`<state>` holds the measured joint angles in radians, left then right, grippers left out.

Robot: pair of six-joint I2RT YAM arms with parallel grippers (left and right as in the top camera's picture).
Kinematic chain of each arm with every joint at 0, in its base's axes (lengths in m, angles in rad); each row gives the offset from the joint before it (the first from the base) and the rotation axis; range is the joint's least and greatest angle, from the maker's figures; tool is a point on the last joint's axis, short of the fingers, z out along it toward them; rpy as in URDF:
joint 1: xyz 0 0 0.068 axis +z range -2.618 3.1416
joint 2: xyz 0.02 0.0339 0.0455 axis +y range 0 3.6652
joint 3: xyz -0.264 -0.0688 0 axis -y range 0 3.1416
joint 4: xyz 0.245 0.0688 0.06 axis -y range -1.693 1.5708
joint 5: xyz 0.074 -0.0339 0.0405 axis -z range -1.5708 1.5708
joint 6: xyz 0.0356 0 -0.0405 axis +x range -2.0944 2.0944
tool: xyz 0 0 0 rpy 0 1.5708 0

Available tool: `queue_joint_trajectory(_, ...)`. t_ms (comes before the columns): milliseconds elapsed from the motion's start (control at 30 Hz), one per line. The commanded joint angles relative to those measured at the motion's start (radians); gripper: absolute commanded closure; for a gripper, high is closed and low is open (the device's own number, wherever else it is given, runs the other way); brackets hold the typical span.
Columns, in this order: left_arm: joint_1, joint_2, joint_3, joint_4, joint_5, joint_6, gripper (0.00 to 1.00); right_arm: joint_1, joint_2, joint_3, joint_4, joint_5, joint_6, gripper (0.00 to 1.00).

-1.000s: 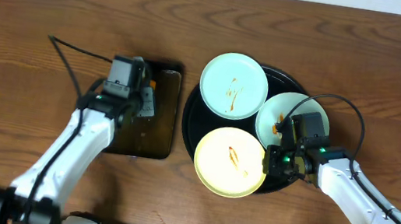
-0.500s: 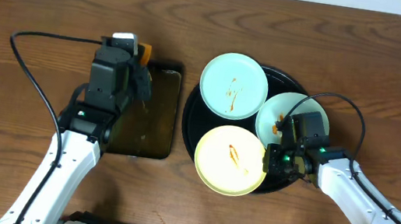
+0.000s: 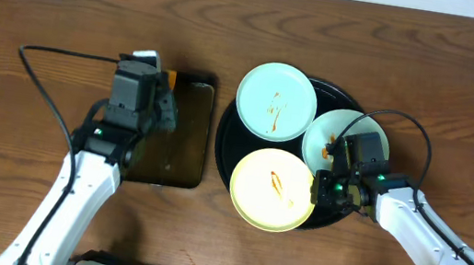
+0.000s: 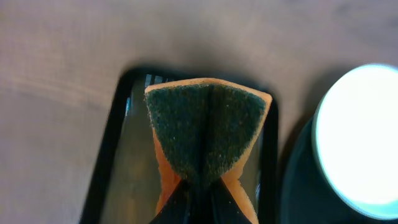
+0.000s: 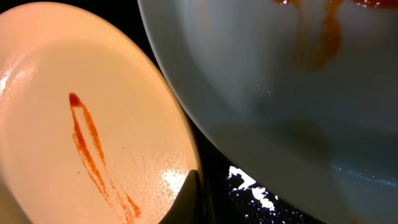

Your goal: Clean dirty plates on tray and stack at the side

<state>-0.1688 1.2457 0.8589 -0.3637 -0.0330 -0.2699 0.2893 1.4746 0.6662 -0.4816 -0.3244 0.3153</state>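
The plates (image 3: 272, 190) all lie on the round black tray (image 3: 336, 94). Closest under the right gripper (image 3: 320, 189) is the pale yellow plate (image 5: 74, 124), streaked with sauce, one dark fingertip (image 5: 188, 198) at its rim; the jaws are together. Just beyond is the smeared whitish plate (image 5: 280, 93), and farther off the mint plate (image 3: 277, 102). The left gripper (image 4: 198, 186) is clamped on an orange sponge (image 4: 205, 134) with a green scouring face, held over the dark rectangular tray (image 4: 118, 155). A black cable (image 3: 53, 55) loops across the wooden table (image 3: 50, 4) behind it.
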Motion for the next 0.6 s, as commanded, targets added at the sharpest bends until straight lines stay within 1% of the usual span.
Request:
queue_joint_trajectory(0, -0.003, 0.095, 0.022, -0.082, 0.000, -0.100, 0.93, 0.019, 0.003, -0.006, -0.006, -0.010, 0.014, 0.99)
queue_joint_trajectory(67, -0.003, 0.158, 0.022, -0.126, 0.023, -0.103, 0.93, 0.019, 0.003, -0.006, -0.008, -0.010, 0.014, 0.99)
queue_joint_trajectory(200, -0.003, 0.227, 0.022, -0.148, 0.074, -0.102, 0.92, 0.019, 0.003, -0.006, -0.008, -0.010, 0.014, 0.99)
queue_joint_trajectory(300, -0.003, 0.235, 0.022, -0.152, 0.096, -0.102, 0.93, 0.019, 0.003, -0.006, -0.008, -0.010, 0.014, 0.99)
queue_joint_trajectory(567, -0.003, 0.235, 0.022, -0.151, 0.097, -0.103, 0.93, 0.019, 0.003, -0.006, -0.008, -0.009, 0.014, 0.99)
